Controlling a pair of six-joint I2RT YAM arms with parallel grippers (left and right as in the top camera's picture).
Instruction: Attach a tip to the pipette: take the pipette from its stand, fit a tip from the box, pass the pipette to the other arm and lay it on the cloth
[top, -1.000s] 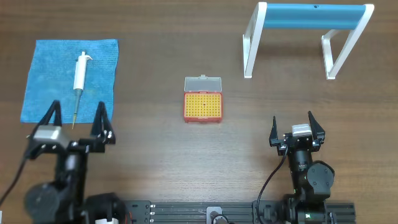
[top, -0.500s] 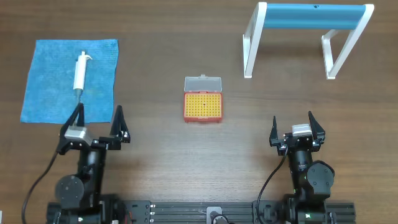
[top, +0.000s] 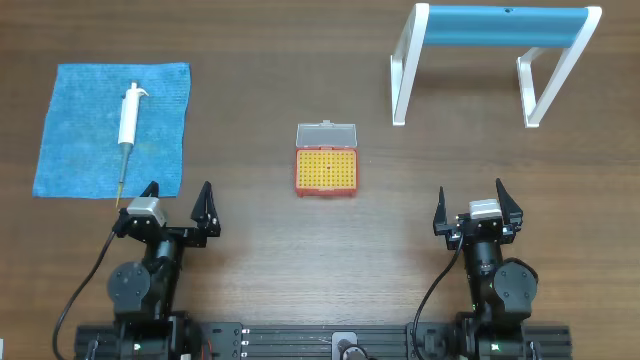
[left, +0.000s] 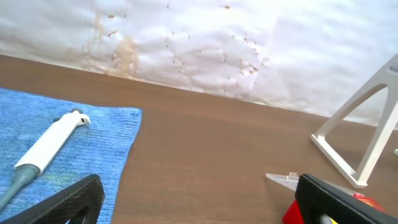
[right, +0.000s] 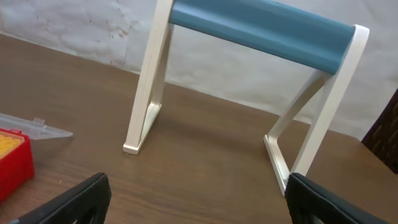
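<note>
pipette (left: 46, 148) lying on cloth (left: 107, 134) | stand (left: 365, 135) well apart | claw (left: 199, 198) fingers spread

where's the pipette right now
In the top view the pipette lies on the blue cloth at the far left, well left of the tip box and just ahead of the left gripper.

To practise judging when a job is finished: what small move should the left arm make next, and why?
Probably nothing beyond parking the left gripper near its base: the pipette, tip fitted, already lies on the cloth, and both it and the right gripper are open, holding nothing.
</note>
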